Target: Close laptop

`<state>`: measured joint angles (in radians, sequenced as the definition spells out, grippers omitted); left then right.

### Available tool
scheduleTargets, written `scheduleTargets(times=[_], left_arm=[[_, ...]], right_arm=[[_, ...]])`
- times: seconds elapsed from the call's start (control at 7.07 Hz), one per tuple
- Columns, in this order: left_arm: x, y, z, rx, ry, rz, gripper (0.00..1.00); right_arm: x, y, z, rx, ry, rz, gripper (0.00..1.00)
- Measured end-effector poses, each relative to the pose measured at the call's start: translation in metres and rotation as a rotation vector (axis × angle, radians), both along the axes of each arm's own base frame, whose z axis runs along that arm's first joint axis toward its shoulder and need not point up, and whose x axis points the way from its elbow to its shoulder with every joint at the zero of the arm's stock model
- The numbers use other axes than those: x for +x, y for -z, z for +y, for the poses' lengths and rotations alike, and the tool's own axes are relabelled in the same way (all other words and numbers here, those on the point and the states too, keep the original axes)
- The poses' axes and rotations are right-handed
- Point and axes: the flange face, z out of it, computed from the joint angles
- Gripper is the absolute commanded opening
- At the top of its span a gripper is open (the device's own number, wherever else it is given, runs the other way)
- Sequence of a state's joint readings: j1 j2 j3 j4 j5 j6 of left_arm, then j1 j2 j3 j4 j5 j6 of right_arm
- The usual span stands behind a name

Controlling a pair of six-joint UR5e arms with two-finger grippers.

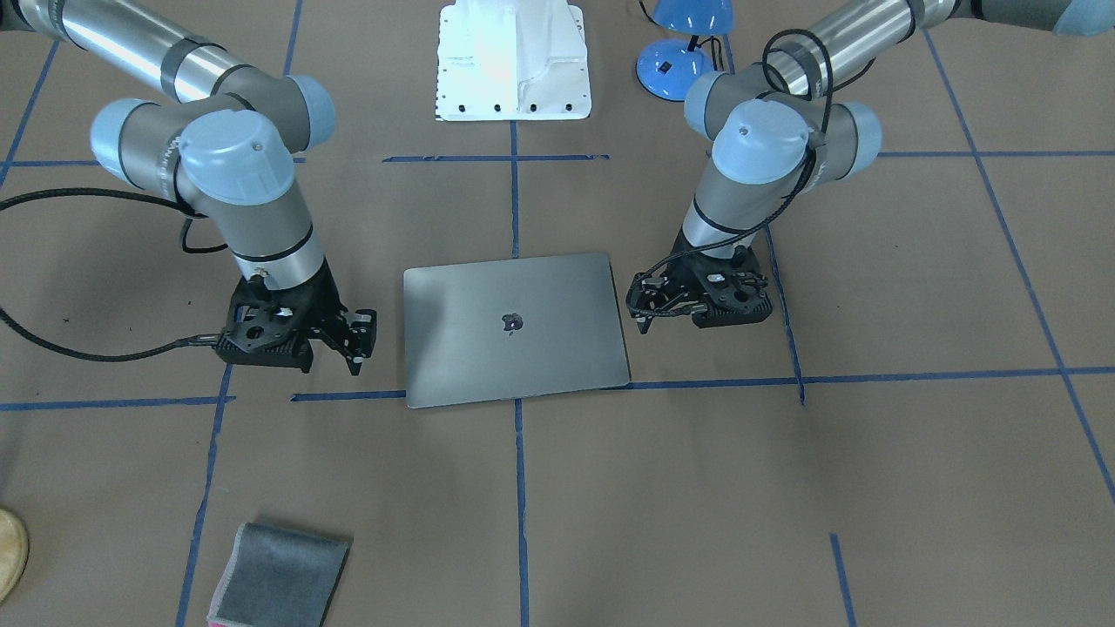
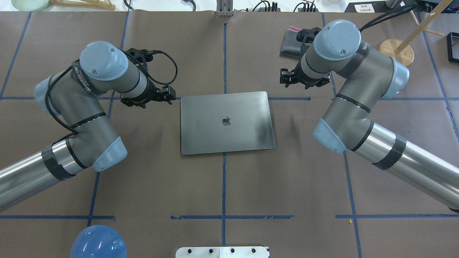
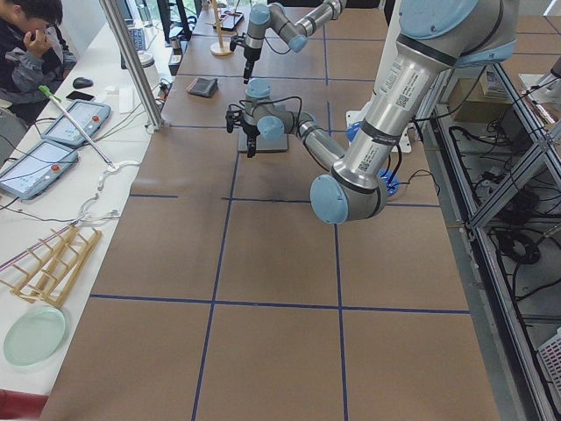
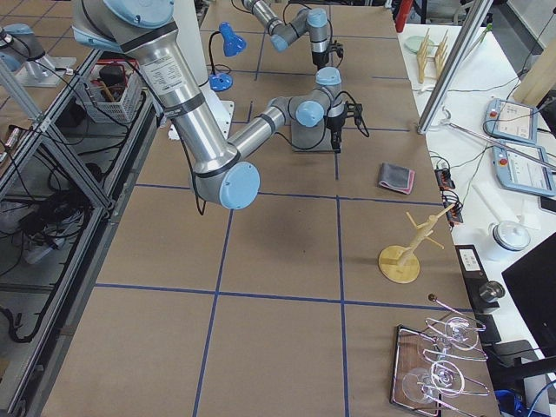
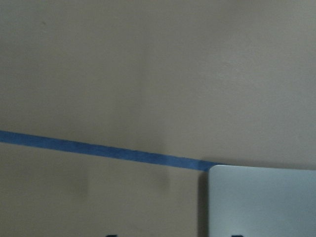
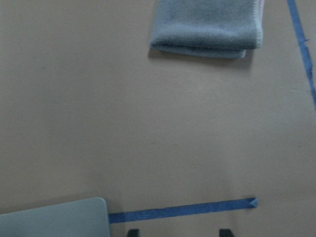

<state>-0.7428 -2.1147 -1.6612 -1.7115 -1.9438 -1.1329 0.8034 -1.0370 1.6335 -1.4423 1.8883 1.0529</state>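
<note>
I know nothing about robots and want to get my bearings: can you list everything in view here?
Laptop: one, grey, lid shut, flat at table centre.
Cloth: one, grey, folded, far side, towards the right arm.
Lamp: one, blue, near the robot's base, left-arm side.
Wooden stand: one, tan, beyond the cloth.
Table: one, brown, blue tape lines.
Left arm: one, silver and blue, left of laptop.
Right arm: one, same colours, opposite side.
Left claw: one, black, open, by laptop's far corner.
Right claw: one, black, open, past the other far corner.
</note>
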Motion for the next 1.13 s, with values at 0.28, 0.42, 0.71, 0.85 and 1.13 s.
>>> scheduleTargets(times=[0.28, 0.42, 0.71, 0.85, 1.13], left_arm=[[-0.105, -0.028, -0.007, 0.062, -0.14, -0.142, 1.0], [-0.164, -0.064, -0.016, 0.086, -0.212, -0.17, 1.0], [-0.297, -0.148, -0.023, 0.128, -0.317, -0.178, 1.0], [-0.359, -0.183, -0.015, 0.122, -0.321, -0.171, 1.0], [-0.443, -0.241, 0.022, 0.024, -0.248, -0.097, 1.0]], right_arm=[[0.105, -0.064, -0.01, 0.028, 0.137, 0.037, 1.0], [0.165, -0.104, -0.012, 0.039, 0.201, 0.039, 1.0], [0.295, -0.193, 0.005, 0.079, 0.298, 0.052, 1.0], [0.355, -0.236, 0.027, 0.081, 0.324, 0.051, 1.0], [0.423, -0.291, 0.069, 0.027, 0.337, 0.045, 1.0]])
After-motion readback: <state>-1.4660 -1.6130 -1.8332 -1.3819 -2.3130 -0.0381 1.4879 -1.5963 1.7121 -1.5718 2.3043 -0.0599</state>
